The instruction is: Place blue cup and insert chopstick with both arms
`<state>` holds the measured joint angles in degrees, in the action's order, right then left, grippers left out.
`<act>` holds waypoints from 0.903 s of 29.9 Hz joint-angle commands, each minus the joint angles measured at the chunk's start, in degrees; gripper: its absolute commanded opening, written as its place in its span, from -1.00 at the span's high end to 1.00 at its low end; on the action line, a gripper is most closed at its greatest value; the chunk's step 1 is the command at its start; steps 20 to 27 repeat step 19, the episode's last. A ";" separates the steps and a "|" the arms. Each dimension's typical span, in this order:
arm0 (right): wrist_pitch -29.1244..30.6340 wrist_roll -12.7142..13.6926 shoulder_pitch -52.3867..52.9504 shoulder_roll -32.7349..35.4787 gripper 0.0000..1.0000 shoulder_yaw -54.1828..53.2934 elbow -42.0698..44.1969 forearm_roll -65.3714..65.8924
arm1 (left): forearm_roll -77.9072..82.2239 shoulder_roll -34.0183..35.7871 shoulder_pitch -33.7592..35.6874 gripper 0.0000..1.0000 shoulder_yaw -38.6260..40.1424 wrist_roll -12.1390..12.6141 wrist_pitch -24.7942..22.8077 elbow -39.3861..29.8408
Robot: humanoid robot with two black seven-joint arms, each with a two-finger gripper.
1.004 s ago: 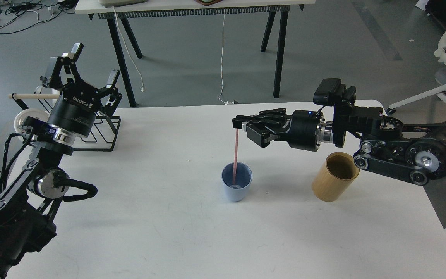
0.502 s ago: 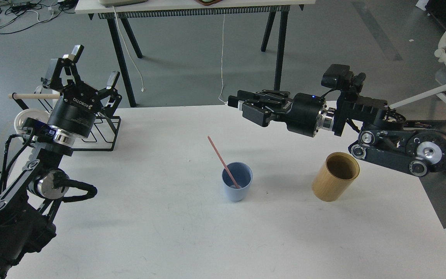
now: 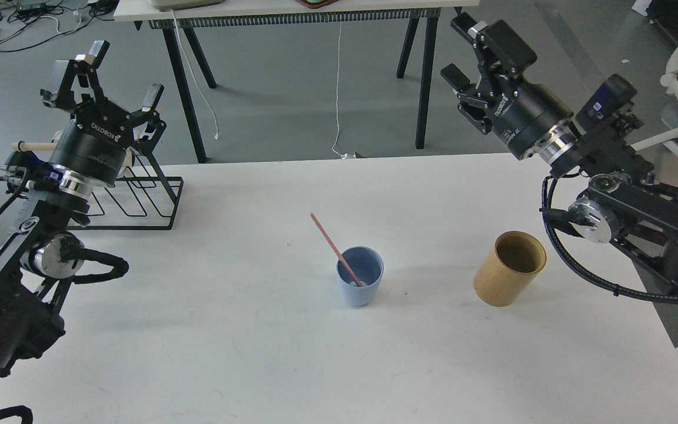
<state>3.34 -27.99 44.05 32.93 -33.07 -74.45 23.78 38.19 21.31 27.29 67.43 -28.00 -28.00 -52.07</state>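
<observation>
Since the pink chopstick [image 3: 336, 249] is leaning inside the blue cup [image 3: 360, 284] mid-table, with the left gripper [image 3: 101, 79] and right gripper [image 3: 461, 49] both hanging empty with fingers spread, I'm guessing insertion is wrapping up and parking the arms is next.

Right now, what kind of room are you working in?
Most likely a robotics lab or workshop, not a kitchen. Loose cables lie on the grey floor, a trestle bench stands behind, and my white table holds only test props like the cup.

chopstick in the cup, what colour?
Pink chopstick, leaning in the blue cup; head view.
</observation>
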 commanded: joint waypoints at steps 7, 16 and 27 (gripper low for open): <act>24.66 -0.01 -10.30 -0.41 -0.94 -11.14 6.06 -2.68 | 0.75 0.31 0.57 -0.99 -0.11 0.00 0.00 0.48; 24.66 -0.01 -10.65 -1.81 -0.95 -12.19 8.26 -7.08 | 0.75 0.05 0.30 -0.99 -5.11 0.00 0.00 0.39; 24.66 -0.01 -10.74 -4.70 -0.95 -13.94 10.28 -8.05 | 0.75 -0.13 0.04 -0.99 -5.82 0.00 0.00 0.39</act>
